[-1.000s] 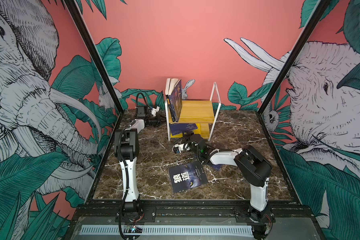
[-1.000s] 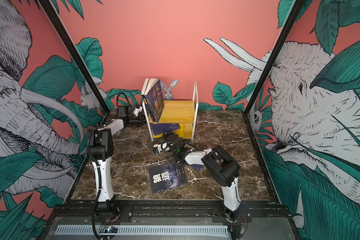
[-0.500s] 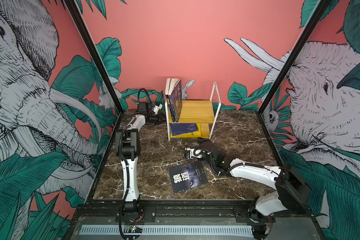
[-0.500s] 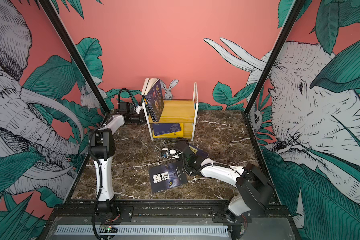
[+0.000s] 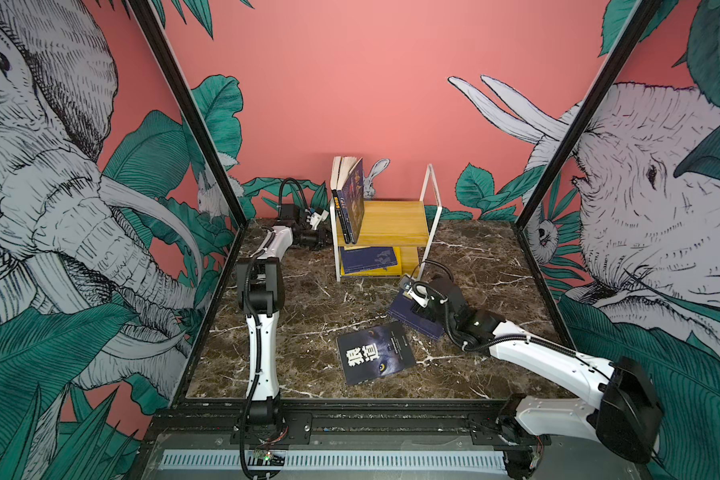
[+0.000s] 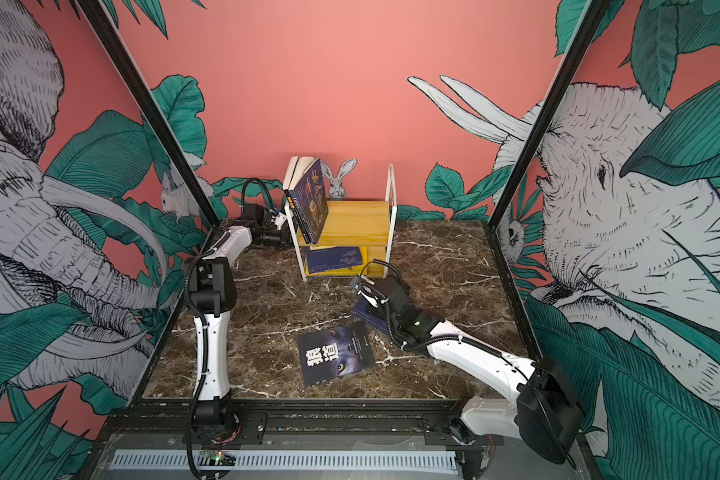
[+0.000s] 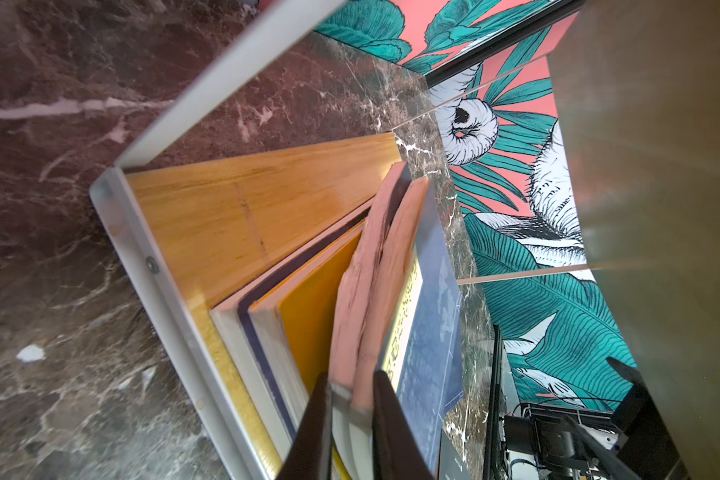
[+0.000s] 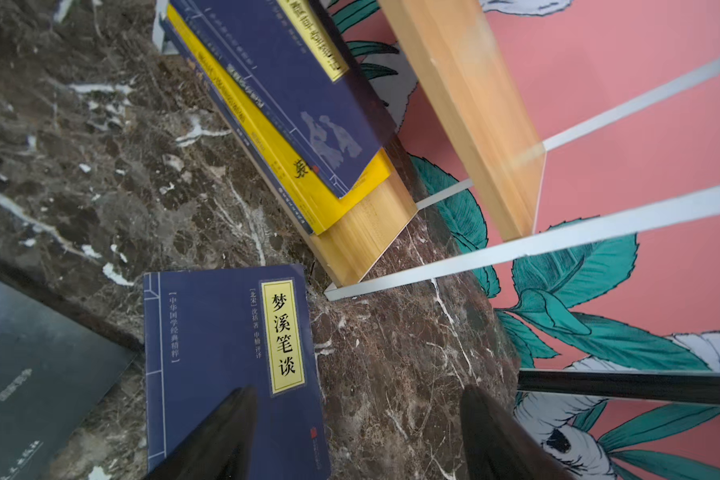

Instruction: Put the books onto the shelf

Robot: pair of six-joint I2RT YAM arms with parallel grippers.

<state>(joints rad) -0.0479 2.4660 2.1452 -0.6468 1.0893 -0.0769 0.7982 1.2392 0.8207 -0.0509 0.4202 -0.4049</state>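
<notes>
wooden shelf [image 5: 391, 220] at the tabletop's [image 5: 308, 299] back in both top views; my left fingers [image 5: 320, 217] clench a book [image 5: 352, 199] in the stack on its lower board, my right fingers [image 5: 416, 308] hang spread apart over a navy book [image 5: 399, 311]. left wrist: pages pinched. right wrist: one fingertip [image 8: 225, 415] overlaps that cover.

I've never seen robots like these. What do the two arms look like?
Both the left arm and the right arm have smooth white shells joined by chunky black joint housings. Black ribbed cables run along the outside. A small green light glows near the right wrist. The fingers are dark and taper to points.
</notes>
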